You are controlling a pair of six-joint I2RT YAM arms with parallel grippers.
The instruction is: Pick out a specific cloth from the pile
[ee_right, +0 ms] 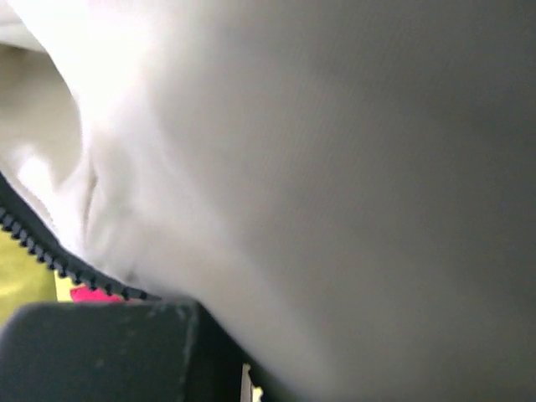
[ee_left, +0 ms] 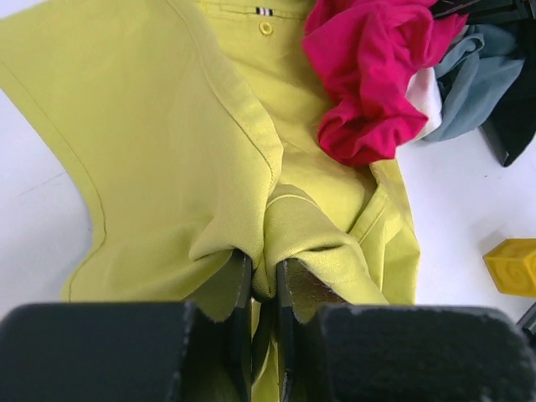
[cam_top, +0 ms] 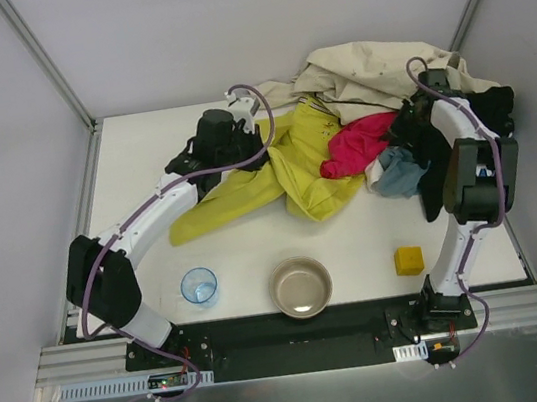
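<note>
**Left wrist view catches a grip the overhead camera hides**

Left wrist view shows the left pincer (ee_left: pixel 264 280) clamped on a raised fold of the large, plain yellow-green cloth (ee_left: pixel 159 142). Its two fingers are nearly together, with fabric pinched between them. In the top external view the wrist covers that grip, and only the arm's black head shows over the garment.

The top view gives the layout instead. The round metal bowl (cam_top: pixel 300 287) at the near edge of the white desk (cam_top: pixel 135 155) serves as the mark. The yellow-green cloth lies spread beyond the bowl and reaches out to its far left. The cloth's right part runs under a crumpled magenta cloth (cam_top: pixel 356 144).

The pile (cam_top: pixel 370 69) is a big beige cloth with a blue-grey piece (cam_top: pixel 401 173) and black fabric. It fills the corner beyond the bowl and to its right, and the beige reaches the back wall. The right pincer (cam_top: pixel 408 130) is sunk in that heap. Its own wrist view is smothered by pale fabric, with a black zip (ee_right: pixel 42 243) at the lower left. This pincer is closed, but the views do not show on what.

A clear blue plastic cup (cam_top: pixel 198 285) stands left of the bowl and a small yellow block (cam_top: pixel 408 260) right of it, neither touching it. Bare desk runs between the bowl and the cloth's near hem. Beyond the bowl to the far left, open desk stretches up to the edge rail.
</note>
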